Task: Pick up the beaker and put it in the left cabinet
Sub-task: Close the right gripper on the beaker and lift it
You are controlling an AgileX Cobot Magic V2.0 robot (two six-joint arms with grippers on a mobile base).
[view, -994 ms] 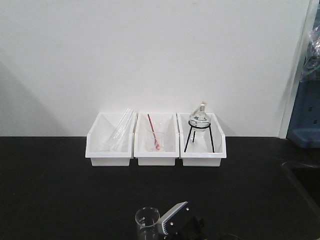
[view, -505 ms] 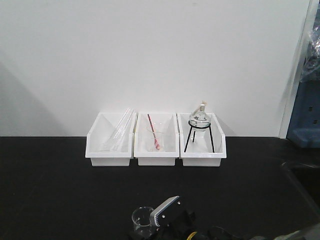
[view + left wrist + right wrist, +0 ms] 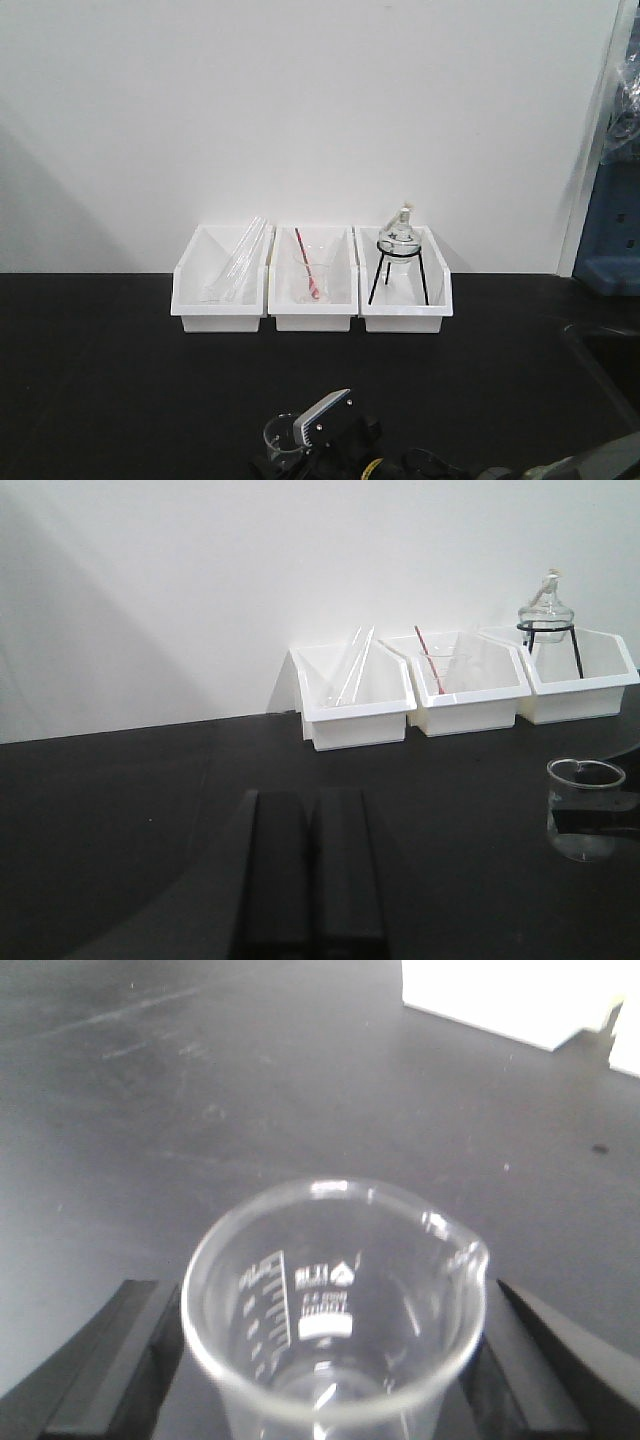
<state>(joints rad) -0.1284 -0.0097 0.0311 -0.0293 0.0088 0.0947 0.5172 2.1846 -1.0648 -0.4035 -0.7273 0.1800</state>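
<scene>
The beaker (image 3: pixel 330 1310), clear glass with white printed marks and a pouring lip, stands upright between the black fingers (image 3: pixel 120 1350) of my right gripper (image 3: pixel 330 1370), which is shut on its walls from both sides. From the front it shows as a small glass (image 3: pixel 277 433) at the bottom edge, left of the silver-grey right wrist (image 3: pixel 322 418). The left wrist view has it at far right (image 3: pixel 585 810) over the black table. My left gripper (image 3: pixel 312 798) is shut and empty, well above the table to the beaker's left. The left cabinet is the left white bin at the back.
Three white bins stand against the back wall: tubes (image 3: pixel 222 285), a glass vessel with a red rod (image 3: pixel 313 280), and a round flask on a black tripod (image 3: pixel 402 270). A grey upright and a blue box (image 3: pixel 610 235) are at the right edge. The black table (image 3: pixel 100 380) spreads out in front.
My right gripper has moved forward from the table's near edge and slightly left, with the beaker in it. The beaker now sits a little further left in the front view. The bins have not moved.
</scene>
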